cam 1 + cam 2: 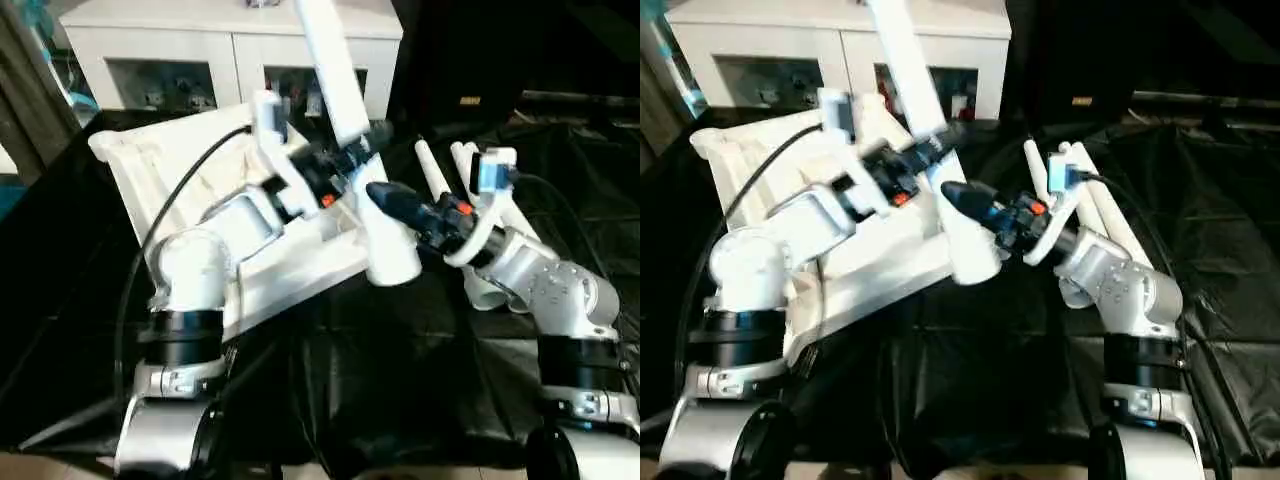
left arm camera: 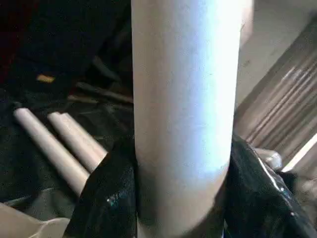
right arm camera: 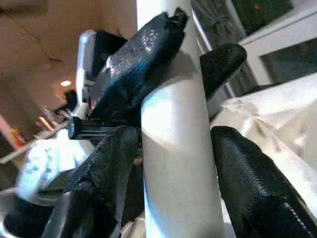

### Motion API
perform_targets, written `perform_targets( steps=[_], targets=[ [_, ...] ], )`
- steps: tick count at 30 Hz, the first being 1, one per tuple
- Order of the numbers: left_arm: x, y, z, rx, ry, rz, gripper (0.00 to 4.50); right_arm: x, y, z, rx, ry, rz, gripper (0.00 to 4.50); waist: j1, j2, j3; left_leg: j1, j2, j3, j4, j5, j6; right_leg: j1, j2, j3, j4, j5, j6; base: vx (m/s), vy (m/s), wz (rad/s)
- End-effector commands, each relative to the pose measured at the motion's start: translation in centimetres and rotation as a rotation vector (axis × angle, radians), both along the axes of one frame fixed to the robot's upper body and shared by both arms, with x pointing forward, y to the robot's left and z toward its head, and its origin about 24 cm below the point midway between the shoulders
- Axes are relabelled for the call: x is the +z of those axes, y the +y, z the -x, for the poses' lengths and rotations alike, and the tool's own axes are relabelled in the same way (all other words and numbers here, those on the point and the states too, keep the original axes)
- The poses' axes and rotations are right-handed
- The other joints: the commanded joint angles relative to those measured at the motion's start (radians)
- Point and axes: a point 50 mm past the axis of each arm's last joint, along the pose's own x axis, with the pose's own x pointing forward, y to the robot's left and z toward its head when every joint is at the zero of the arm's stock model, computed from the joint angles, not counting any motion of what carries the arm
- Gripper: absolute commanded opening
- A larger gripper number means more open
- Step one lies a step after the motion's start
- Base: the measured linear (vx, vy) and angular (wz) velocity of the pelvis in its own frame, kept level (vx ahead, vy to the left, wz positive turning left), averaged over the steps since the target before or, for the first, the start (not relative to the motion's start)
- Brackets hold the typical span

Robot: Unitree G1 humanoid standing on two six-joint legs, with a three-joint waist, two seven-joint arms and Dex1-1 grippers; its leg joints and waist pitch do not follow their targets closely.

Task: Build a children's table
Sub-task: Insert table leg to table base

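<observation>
While the tabletop (image 1: 190,170) lies tilted on the black cloth (image 1: 400,380) with its ribbed underside up, one leg (image 1: 335,75) is held nearly upright in the air by the tabletop's corner nearest the right arm. The leg leans slightly away from the robot, toward the white cabinet (image 1: 230,50) behind the tabletop.

Left gripper (image 1: 352,158): it reaches across the tabletop and holds the leg in the air. In the left wrist view its two black fingers (image 2: 106,198) sit on either side of the tube, pressed against it, so the left gripper is closed around the leg.

Right gripper (image 1: 385,197): it approaches the same leg from the side opposite the tabletop, just below the left gripper and just above the leg's free lower end. In the right wrist view its fingers (image 3: 252,183) bracket the tube; one finger lies against the leg, and a narrow gap appears at the other. Whether the right gripper actually clamps the leg cannot be told. The left gripper's fingers are also visible in that view, wrapped on the tube farther up.

Spare legs (image 1: 445,170): these lie together on the black cloth beside the tabletop, behind the right forearm (image 1: 540,275), two side by side and the third a little apart from them.
</observation>
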Motion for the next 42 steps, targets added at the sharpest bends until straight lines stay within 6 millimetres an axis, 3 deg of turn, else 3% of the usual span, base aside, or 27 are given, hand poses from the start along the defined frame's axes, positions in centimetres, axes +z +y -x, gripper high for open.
perform_targets(
  steps=[1, 3, 9, 10, 11, 13, 15, 16, 21, 25, 27, 32, 35, 38, 39, 42],
  targets=[
    [0.9, -0.2, 0.0, 0.02, -0.044, -0.029, 1.9, 0.6, 0.1, 0.2, -0.003, -0.042, 0.018, 2.97, -0.003, -0.006, -0.102, 0.037, 0.03, -0.027, -0.081, -0.307, -0.04, 0.044, -0.053, 0.032, -0.096, -0.411, -0.096, 0.0, 0.0, 0.0],
    [1.0, -0.5, -0.6, 0.17, -0.09, -0.215, 1.89, -0.7, 1.6, -0.3, -0.069, -0.046, 0.201, 2.98, -0.006, -0.006, -0.102, 0.038, 0.033, -0.029, -0.083, -0.317, -0.049, 0.038, -0.05, 0.032, -0.095, -0.409, -0.084, 0.0, 0.0, 0.0],
    [1.5, -0.7, -0.8, 0.246, -0.133, -0.309, 1.89, -2.2, 2.9, -0.7, -0.125, -0.042, 0.355, 2.98, -0.012, -0.008, -0.102, 0.036, 0.029, -0.03, -0.082, -0.322, -0.05, 0.037, -0.051, 0.031, -0.098, -0.442, -0.075, 0.0, 0.0, 0.0],
    [1.6, -0.7, -0.9, 0.29, -0.154, -0.35, 1.89, -3.0, 3.7, -1.2, -0.173, -0.055, 0.446, 2.98, -0.013, -0.012, -0.102, 0.035, 0.03, -0.029, -0.081, -0.323, -0.048, 0.037, -0.054, 0.031, -0.099, -0.437, -0.083, 0.0, 0.0, 0.0],
    [1.6, -0.7, -0.9, 0.293, -0.157, -0.356, 1.89, -3.1, 3.8, -1.3, -0.175, -0.054, 0.45, 2.98, -0.016, -0.008, -0.102, 0.037, 0.029, -0.028, -0.08, -0.329, -0.05, 0.035, -0.053, 0.031, -0.099, -0.436, -0.09, 0.0, 0.0, 0.0],
    [1.6, -0.7, -1.1, 0.318, -0.169, -0.392, 1.89, -3.4, 4.2, -1.5, -0.177, -0.038, 0.454, 2.64, -0.017, -0.013, -0.103, 0.036, 0.029, -0.027, -0.08, -0.324, -0.045, 0.036, -0.052, 0.032, -0.099, -0.423, -0.093, 0.0, 0.0, 0.0],
    [1.5, -0.7, -1.1, 0.331, -0.171, -0.405, 1.89, -3.4, 4.4, -1.5, -0.173, -0.03, 0.44, 2.61, -0.016, -0.007, -0.104, 0.037, 0.031, -0.027, -0.08, -0.315, -0.035, 0.036, -0.05, 0.033, -0.093, -0.386, -0.106, 0.0, 0.0, 0.0],
    [1.4, -0.7, -1.2, 0.349, -0.172, -0.412, 1.89, -3.4, 4.5, -1.6, -0.174, -0.028, 0.43, 2.53, -0.018, -0.012, -0.104, 0.035, 0.032, -0.027, -0.082, -0.313, -0.034, 0.037, -0.049, 0.032, -0.093, -0.376, -0.108, 0.0, 0.0, 0.0],
    [1.4, -0.6, -1.1, 0.356, -0.166, -0.408, 1.89, -3.3, 4.3, -1.6, -0.163, -0.029, 0.417, 2.13, -0.017, -0.011, -0.107, 0.032, 0.031, -0.024, -0.08, -0.281, -0.024, 0.042, -0.05, 0.034, -0.084, -0.302, -0.137, 0.0, 0.0, 0.0],
    [1.2, -0.3, -1.1, 0.355, -0.164, -0.409, 1.89, -3.0, 4.1, -1.6, -0.144, -0.055, 0.398, 2.05, -0.017, -0.016, -0.107, 0.031, 0.031, -0.022, -0.077, -0.26, -0.013, 0.045, -0.052, 0.035, -0.084, -0.297, -0.145, 0.0, 0.0, 0.0],
    [1.0, -0.2, -1.0, 0.313, -0.161, -0.4, 2.59, -2.7, 4.0, -1.3, -0.108, -0.073, 0.377, 2.03, -0.016, -0.016, -0.107, 0.032, 0.03, -0.021, -0.077, -0.257, -0.009, 0.046, -0.051, 0.034, -0.084, -0.298, -0.146, 0.0, 0.0, 0.0],
    [1.0, -0.2, -0.6, 0.231, -0.143, -0.318, 2.85, -2.3, 3.5, -0.7, -0.04, -0.103, 0.363, 2.0, -0.018, -0.017, -0.106, 0.031, 0.03, -0.02, -0.075, -0.255, -0.001, 0.047, -0.051, 0.034, -0.084, -0.295, -0.156, 0.0, 0.0, 0.0],
    [0.7, -0.3, 0.9, -0.013, -0.196, -0.23, 3.06, -1.5, 2.4, 0.6, 0.107, -0.133, 0.292, 1.99, -0.018, -0.02, -0.106, 0.031, 0.029, -0.019, -0.074, -0.25, 0.01, 0.049, -0.051, 0.034, -0.086, -0.295, -0.163, 0.0, 0.0, 0.0],
    [0.4, -0.2, 2.2, -0.217, -0.183, -0.125, 3.05, -1.0, 1.4, 1.3, 0.194, -0.138, 0.267, 1.99, -0.017, -0.017, -0.106, 0.034, 0.031, -0.018, -0.075, -0.26, 0.011, 0.047, -0.05, 0.034, -0.08, -0.296, -0.179, 0.0, 0.0, 0.0],
    [0.5, -0.1, 2.5, -0.264, -0.181, -0.085, 3.05, -1.0, 1.0, 1.5, 0.217, -0.137, 0.269, 1.99, -0.018, -0.012, -0.105, 0.034, 0.031, -0.019, -0.074, -0.273, 0.006, 0.045, -0.049, 0.033, -0.08, -0.301, -0.188, 0.0, 0.0, 0.0],
    [0.7, 0.2, 2.8, -0.326, -0.185, -0.032, 3.05, -0.7, 0.5, 1.7, 0.247, -0.128, 0.258, 1.99, -0.02, -0.015, -0.103, 0.034, 0.031, -0.02, -0.077, -0.304, -0.002, 0.047, -0.049, 0.033, -0.083, -0.329, -0.185, 0.0, 0.0, 0.0]
  ],
)
